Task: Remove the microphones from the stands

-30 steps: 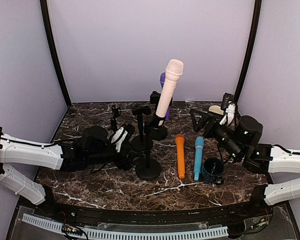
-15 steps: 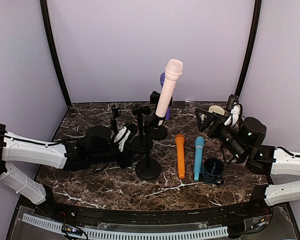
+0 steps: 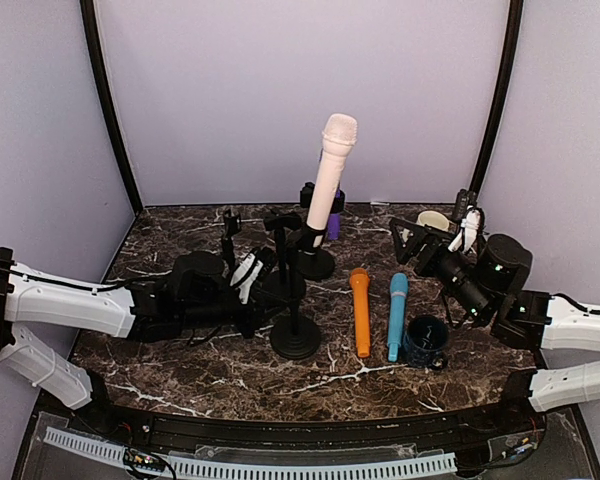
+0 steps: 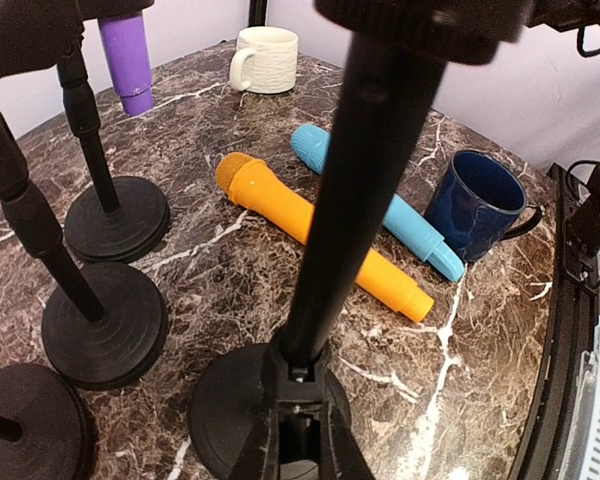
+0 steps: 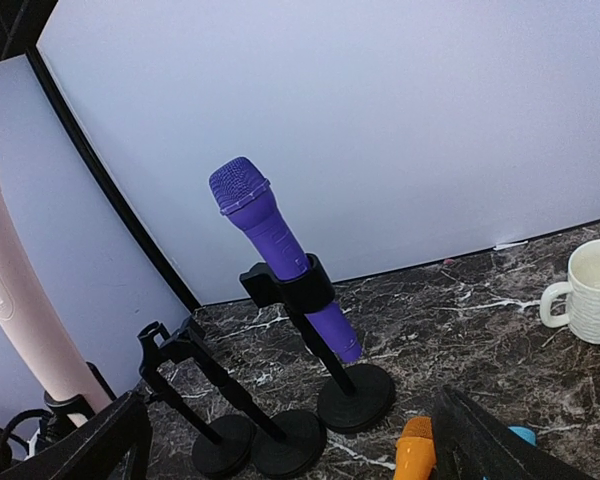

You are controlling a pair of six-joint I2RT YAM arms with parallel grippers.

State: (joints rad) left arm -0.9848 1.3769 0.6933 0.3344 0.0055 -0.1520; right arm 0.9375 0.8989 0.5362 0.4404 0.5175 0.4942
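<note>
Your left wrist camera showed what the top view hid: the left gripper (image 4: 295, 420) pinched the stand (image 4: 360, 200) low on its pole. The pink microphone (image 3: 332, 175) sat clipped in it. An orange microphone (image 4: 310, 225) lay just beside. Your right gripper (image 3: 410, 238) was spread wide.

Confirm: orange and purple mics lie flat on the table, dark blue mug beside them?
No. Beside the orange mic lies the light blue mic; the purple mic sits clipped in a stand, per right wrist view. The dark blue mug is right.
</note>
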